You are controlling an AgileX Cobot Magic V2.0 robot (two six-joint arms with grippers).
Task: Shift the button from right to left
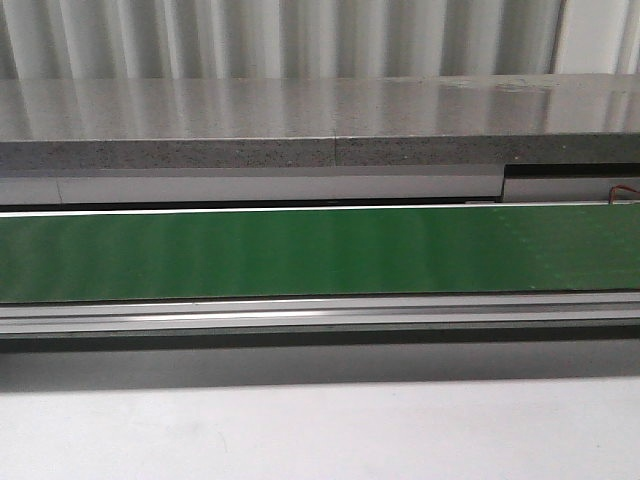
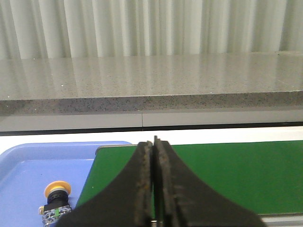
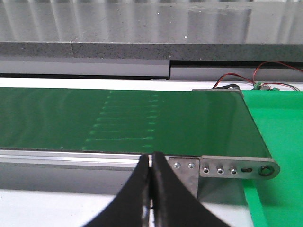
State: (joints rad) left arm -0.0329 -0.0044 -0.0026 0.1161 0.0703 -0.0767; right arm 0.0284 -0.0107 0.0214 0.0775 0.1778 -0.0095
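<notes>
The left tool (image 2: pixel 154 189) had its two dark fingers pressed together, with only a thin seam between them, and nothing was held in that seam. It hung above the near edge of the green belt (image 2: pixel 227 175), close to the belt's end. Just beside that end lay a blue tray (image 2: pixel 28 165), and in the tray rested the button (image 2: pixel 55 203) (yellow-orange cap up, grey body with a green mark below it), partly cut off by the edge of the left wrist view. The button lay apart from the left tool, touching neither finger.

The right tool (image 3: pixel 151 189) was likewise closed, its fingers meeting along a narrow line and gripping nothing. It hung over the metal rail (image 3: pixel 71 158) at the near side of the belt, close to a bracket (image 3: pixel 227 169) with screws at the belt's other end. A bright green surface (image 3: pixel 279 127) lay next to that end, and red wires (image 3: pixel 236 78) ran behind it.

In the front view the belt ran across the whole width, with a speckled grey ledge (image 1: pixel 300 120) behind it and a pale bench (image 1: pixel 320 430) in front; neither tool showed there.
</notes>
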